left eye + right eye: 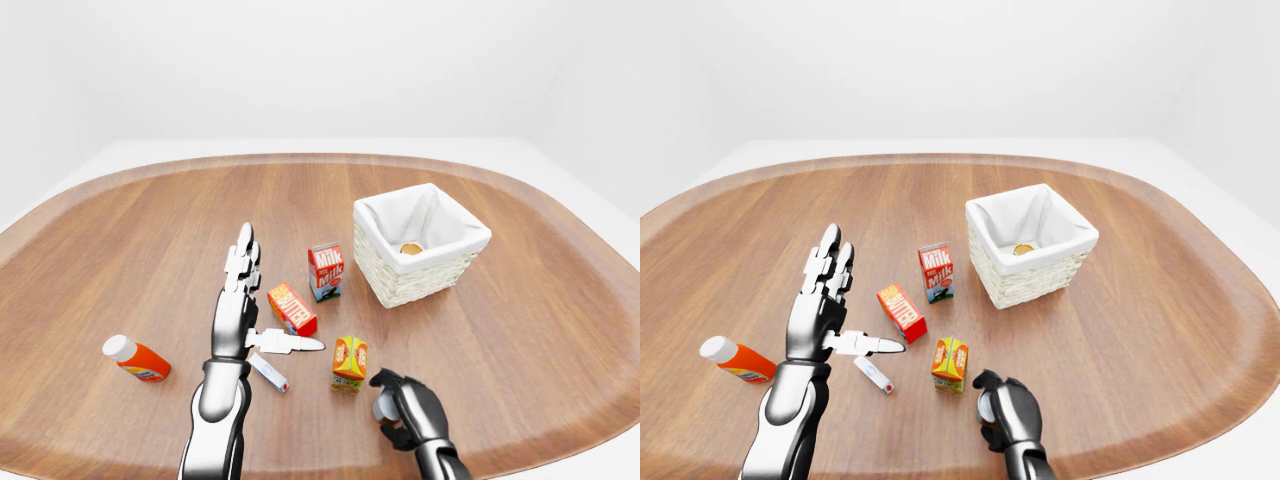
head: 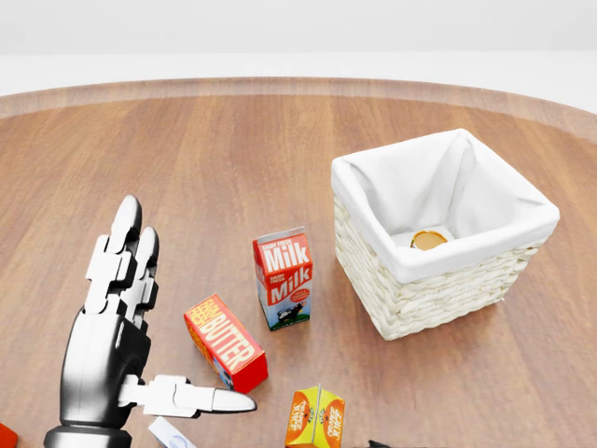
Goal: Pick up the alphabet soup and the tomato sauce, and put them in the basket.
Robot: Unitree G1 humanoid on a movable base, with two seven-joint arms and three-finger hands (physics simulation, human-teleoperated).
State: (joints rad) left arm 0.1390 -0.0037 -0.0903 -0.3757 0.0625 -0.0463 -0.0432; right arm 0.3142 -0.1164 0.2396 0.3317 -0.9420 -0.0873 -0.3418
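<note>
- I stood at one wide oval wooden table (image 1: 520, 330) with a raised rim, and eight loose things could be counted, one of them in my grip.
- My left hand (image 1: 240, 305), black and silver, was held flat and fully open above the wood, its four long fingers pointing to the top of the left-eye view and the thumb (image 1: 290, 343) stuck out to the right. It held nothing.
- My right hand (image 1: 408, 412) sat near the bottom edge of the left-eye view, its three dark fingers curled round one small pale cylindrical can (image 1: 381, 407). I could not read a label, so I could not tell whether it was the alphabet soup or the tomato sauce.
- One square woven wicker basket (image 2: 420, 289) with a white cloth lining stood on the right of the table. Inside lay one round thing with a golden top (image 2: 428, 239), too small to name.
- One red-and-white milk carton (image 2: 283, 277) stood upright just left of the basket.
- One red butter box (image 2: 225, 342) lay tilted below the milk, near my left thumb.
- One orange juice carton (image 1: 350, 362) stood between my two hands.
- One small white tube (image 1: 268, 371) lay just under my left thumb.
- One orange bottle with a white cap (image 1: 136, 358) lay on its side, well apart at the left.
</note>
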